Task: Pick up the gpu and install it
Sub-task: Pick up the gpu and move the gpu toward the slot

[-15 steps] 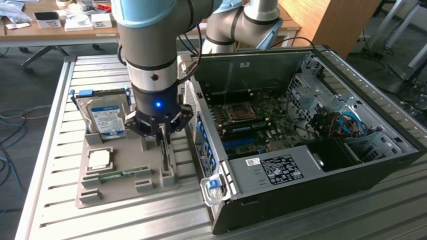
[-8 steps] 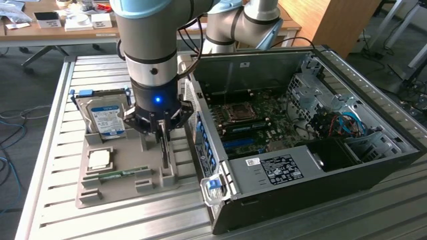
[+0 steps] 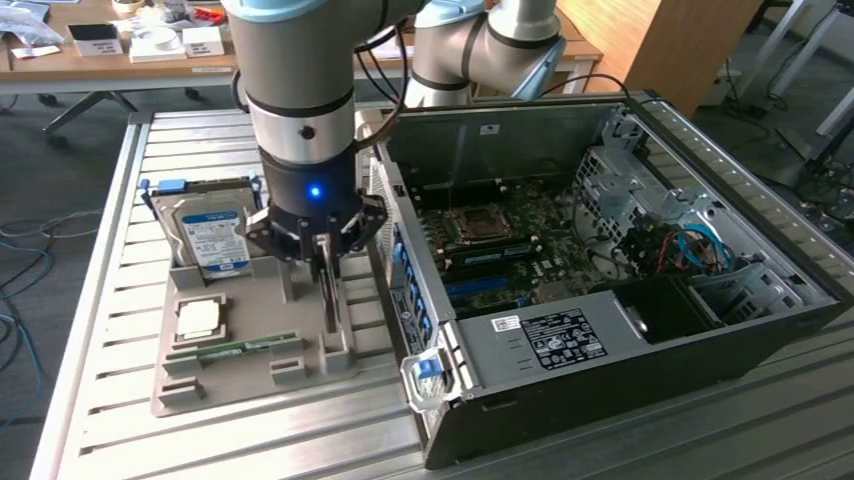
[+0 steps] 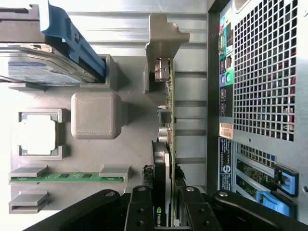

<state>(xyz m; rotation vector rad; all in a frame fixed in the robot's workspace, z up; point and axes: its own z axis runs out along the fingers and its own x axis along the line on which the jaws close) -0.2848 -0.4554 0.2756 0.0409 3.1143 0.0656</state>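
The gpu point(image 3: 328, 302) stands on edge in a slot at the exterior view's right side of the grey holder tray point(image 3: 234, 385). It is a dark board with a pale metal bracket point(image 4: 162, 45) at its far end. My gripper point(image 3: 320, 262) comes straight down over it. In the wrist view the gpu point(image 4: 168, 110) runs away from the camera, and my gripper point(image 4: 163, 204) has a black finger point(image 4: 140, 207) pressed against each face near the fan housing. The card still sits in the holder's slot.
The open computer case point(image 3: 747, 330) lies close on the exterior view's right, motherboard point(image 3: 514, 225) facing up, its rear grille point(image 4: 262, 72) beside the card. The tray also holds a hard drive point(image 3: 214, 240), a processor point(image 3: 200, 320) and a green memory stick point(image 3: 247, 347).
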